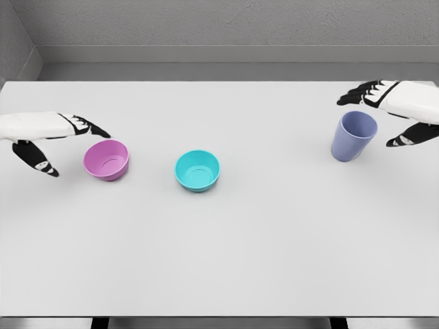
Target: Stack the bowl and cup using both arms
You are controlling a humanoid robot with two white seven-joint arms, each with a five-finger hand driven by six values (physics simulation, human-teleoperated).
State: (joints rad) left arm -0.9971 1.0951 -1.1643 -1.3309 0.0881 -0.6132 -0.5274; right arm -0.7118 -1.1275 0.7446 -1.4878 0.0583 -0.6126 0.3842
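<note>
Left hand (42, 137) reached in from the left edge, fingers spread; right hand (394, 110) hovered at far right, fingers open too.

Both arms are cropped by the frame: the left hand (48, 140) is cut at the left edge, the right hand (398, 110) at the right edge, so nothing past either wrist is seen. Contact between the right hand and the blue cup (353, 136) cannot be determined. The table (274, 260) is clipped at the left and right edges.

A simulated test scene: plain white table (219, 260) against bare grey walls (226, 24).
</note>
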